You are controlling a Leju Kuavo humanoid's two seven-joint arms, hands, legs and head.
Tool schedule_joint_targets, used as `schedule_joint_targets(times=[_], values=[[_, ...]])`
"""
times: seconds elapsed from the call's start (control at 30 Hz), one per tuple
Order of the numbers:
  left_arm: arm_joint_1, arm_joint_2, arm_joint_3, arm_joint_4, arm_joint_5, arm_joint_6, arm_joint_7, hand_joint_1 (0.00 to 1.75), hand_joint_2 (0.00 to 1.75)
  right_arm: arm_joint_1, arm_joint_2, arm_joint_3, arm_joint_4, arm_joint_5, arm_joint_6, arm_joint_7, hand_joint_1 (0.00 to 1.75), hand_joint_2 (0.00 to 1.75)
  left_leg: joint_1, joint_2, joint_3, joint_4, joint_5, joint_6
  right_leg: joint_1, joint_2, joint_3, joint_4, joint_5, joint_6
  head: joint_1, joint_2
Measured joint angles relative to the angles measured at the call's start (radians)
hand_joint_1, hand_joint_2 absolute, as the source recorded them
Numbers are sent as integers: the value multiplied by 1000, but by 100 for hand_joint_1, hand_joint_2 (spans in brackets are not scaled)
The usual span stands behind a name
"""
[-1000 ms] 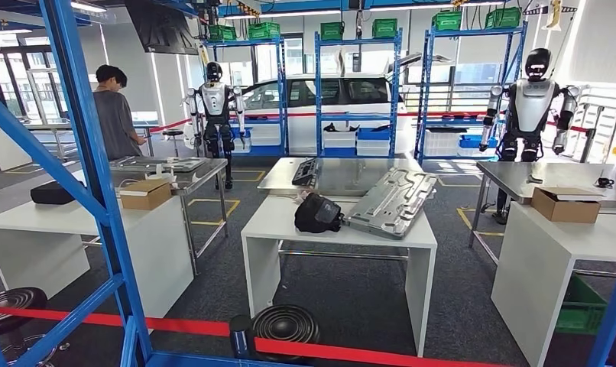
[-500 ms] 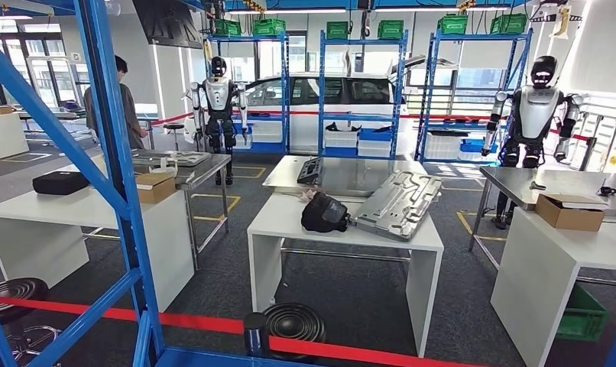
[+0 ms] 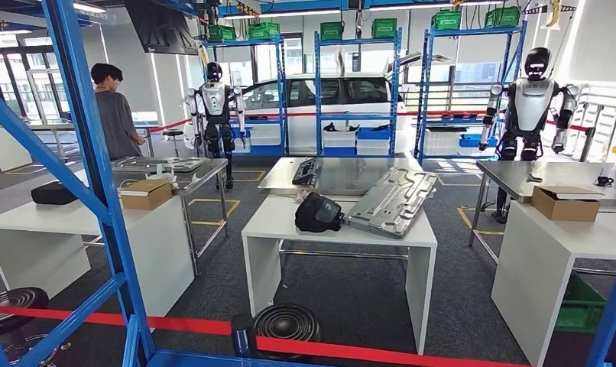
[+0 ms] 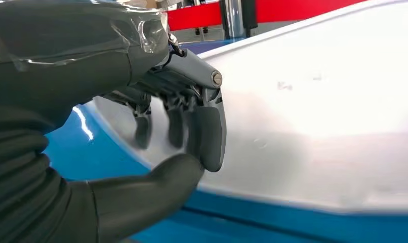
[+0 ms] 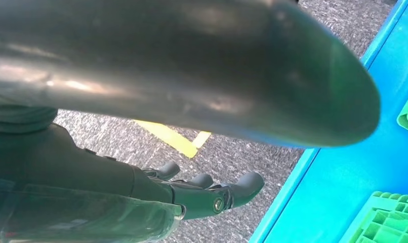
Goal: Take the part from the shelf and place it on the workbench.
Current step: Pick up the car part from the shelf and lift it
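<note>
A silvery-white part [image 4: 318, 111] lies on the blue shelf board [image 4: 293, 225]. My left hand [image 4: 141, 101] is in front of it near its rounded rim, with the fingers [image 4: 209, 131] curled toward the thumb and not gripping the rim. My right hand [image 5: 141, 200] hangs beside the blue shelf edge [image 5: 354, 172] above the grey floor. Its fingers [image 5: 242, 185] are spread and hold nothing, and the blurred thumb [image 5: 217, 76] stands well apart from them. Beyond the shelf frame stands the white workbench [image 3: 290, 223].
A ribbed metal plate [image 3: 393, 200] and a black bag [image 3: 318, 213] lie on the workbench. Blue shelf posts [image 3: 87, 153] and red barrier tape [image 3: 366, 353] cross the foreground. White tables with cardboard boxes [image 3: 566, 203] flank it. A person [image 3: 114, 115] stands back left. A green crate [image 5: 394, 223] sits on the shelf.
The head view swung slightly to one side and came back, so the scene sits as it did a second ago. Nothing on the workbench moved.
</note>
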Motion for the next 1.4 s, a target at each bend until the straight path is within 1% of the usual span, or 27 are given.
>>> schedule_joint_targets(times=[0.03, 0.1, 0.17, 0.27, 0.33, 0.37, 0.43, 0.47, 0.5, 0.53, 0.57, 0.6, 0.63, 0.7, 0.73, 0.77, 0.83, 0.87, 0.97, 1.0, 1.03, 1.07, 1.1, 1.17, 1.23, 1.33, 1.4], values=[[1, -1, 1, 2, -5, 1, -1, 175, 175, -1, 0, 2, 0, -1, 0, 0, 0, 0, 1, 0, 16, -32, 25, 2, 1, 0, 1, 0, 0, 0, 0, 0], [2, -3, 5, 4, -10, 1, -2, 175, 175, -3, 0, 7, 0, -3, 2, 0, 0, 0, -1, 0, 88, -174, 92, 11, 2, 1, 4, 0, 0, 1, 0, 0], [2, -5, 10, 4, -14, 2, -3, 174, 175, -6, 2, 13, 0, -5, 2, -1, 0, 0, -6, 1, 140, -277, 121, 22, 6, 2, 3, 1, 1, 6, -1, 0], [5, -7, 16, 3, -21, 3, -3, 175, 175, -6, 2, 19, 0, -10, 4, -2, 0, 0, -11, 1, 147, -302, 126, 34, 5, 1, -3, -1, 4, 24, -1, 0], [6, -10, 18, 2, -24, 3, -3, 175, 175, -7, 1, 23, 1, -14, 5, -3, 0, 0, -7, 2, 156, -318, 138, 46, 6, 0, -19, 30, -15, 28, 0, 0], [7, -12, 19, 1, -26, 2, -4, 175, 175, -7, 0, 25, 1, -16, 5, -3, 0, 0, -5, 2, 161, -325, 144, 51, 6, 0, -40, 76, -38, 27, 1, 0], [10, -15, 19, 2, -28, 1, -4, 175, 175, -5, -3, 26, 1, -22, 5, -4, 0, 0, -8, 3, 159, -326, 146, 54, 5, 0, -103, 210, -95, 23, 3, 0], [11, -16, 19, 2, -29, 0, -5, 175, 175, -3, -3, 26, 1, -24, 5, -4, 0, 0, -9, 3, 158, -326, 146, 54, 4, 0, -130, 266, -112, 26, 4, 0], [12, -17, 19, 2, -29, 0, -5, 175, 175, -2, -4, 27, 2, -25, 5, -4, 0, 0, -9, 2, 157, -325, 146, 53, 4, 0, -140, 286, -114, 31, 4, 0], [13, -18, 19, 2, -29, 0, -5, 175, 175, -1, -4, 28, 2, -26, 5, -4, 0, 0, -9, 1, 158, -324, 145, 53, 3, 0, -130, 266, -99, 39, 5, 0], [13, -20, 19, 2, -29, 0, -5, 175, 175, -1, -4, 29, 2, -27, 6, -4, 0, 0, -9, 0, 158, -321, 143, 51, 1, 0, -100, 204, -72, 48, 5, 0], [13, -21, 19, 2, -29, 0, -5, 158, 175, -1, -5, 30, 2, -29, 6, -4, 0, 0, -9, 0, 157, -316, 141, 47, -1, -1, -62, 125, -44, 53, 6, 0], [13, -22, 20, 2, -30, 0, -5, 114, 175, -1, -6, 32, 2, -32, 6, -3, 0, 0, -10, -1, 156, -310, 137, 42, -1, -1, -30, 60, -22, 53, 7, 0], [13, -22, 21, 2, -36, 2, -7, 27, 87, -1, -6, 37, 1, -39, 6, -3, 0, 0, -14, -1, 151, -301, 131, 32, 2, 0, -1, 2, -5, 39, 6, 0], [13, -23, 22, 2, -41, 6, -8, 0, 44, 0, -6, 40, 1, -44, 7, -2, 0, 0, -14, -1, 149, -300, 131, 28, 5, 1, -1, 4, -4, 31, 5, 0], [13, -23, 23, 1, -48, 12, -9, 0, 0, 1, -5, 42, 0, -49, 9, -1, 0, 0, -13, -1, 148, -299, 130, 24, 3, 1, -1, 5, -3, 24, 5, 0], [12, -25, 25, -5, -75, 44, -12, 0, 0, 6, -4, 45, -6, -60, 12, 4, 0, 0, -9, 0, 134, -272, 110, 14, -2, 1, -2, 3, 1, 12, 3, 0], [11, -26, 26, -10, -93, 70, -14, 0, 0, 9, -3, 47, -10, -66, 13, 6, 0, 0, -7, 0, 114, -231, 84, 9, -5, 1, -2, 2, 2, 7, 2, 0], [10, -33, 27, -37, -144, 160, -29, 0, 0, 22, 3, 48, -25, -82, 18, 15, 0, 0, -1, 0, 23, -38, -5, -1, -1, 0, -4, 2, 2, 2, -1, 0], [10, -37, 27, -48, -154, 181, -33, 0, 0, 27, 5, 49, -30, -85, 19, 17, 0, 0, 0, 0, 6, -4, -10, -2, 0, 0, -4, 2, 2, 2, -1, 0], [11, -41, 28, -60, -162, 196, -37, 0, 0, 32, 7, 49, -36, -88, 20, 20, 0, 0, 1, 0, 9, -10, 5, 0, 1, 1, -4, 2, 2, 2, -1, 0], [11, -45, 29, -72, -168, 209, -42, 0, 0, 36, 10, 49, -42, -90, 22, 23, 0, 0, 1, 0, 31, -55, 35, 3, 2, 2, -2, 2, 2, 2, -1, 0], [11, -48, 31, -87, -174, 222, -48, 0, 0, 40, 13, 49, -50, -92, 26, 27, 0, 0, -1, 0, 69, -128, 72, 9, 3, 3, 0, 2, 2, 2, -1, 0], [11, -55, 38, -123, -184, 255, -64, 0, 87, 48, 22, 49, -68, -95, 35, 34, 0, 0, -6, 2, 133, -255, 113, 23, 8, 5, 0, 2, 2, 5, -1, 0], [13, -61, 46, -157, -188, 275, -74, 0, 175, 54, 29, 49, -83, -97, 42, 40, 0, 0, -13, 3, 149, -293, 114, 30, 9, 4, -2, 1, 4, 13, 0, 0], [20, -68, 55, -196, -188, 288, -85, 0, 175, 61, 33, 49, -99, -97, 49, 46, 0, 0, -11, 5, 157, -311, 129, 43, 6, 3, -12, 13, -2, 27, -1, 0], [26, -75, 59, -222, -187, 298, -95, 0, 87, 63, 33, 49, -106, -95, 51, 51, 0, 0, -7, 6, 164, -324, 140, 51, 6, 2, -53, 101, -47, 25, 1, 0]])
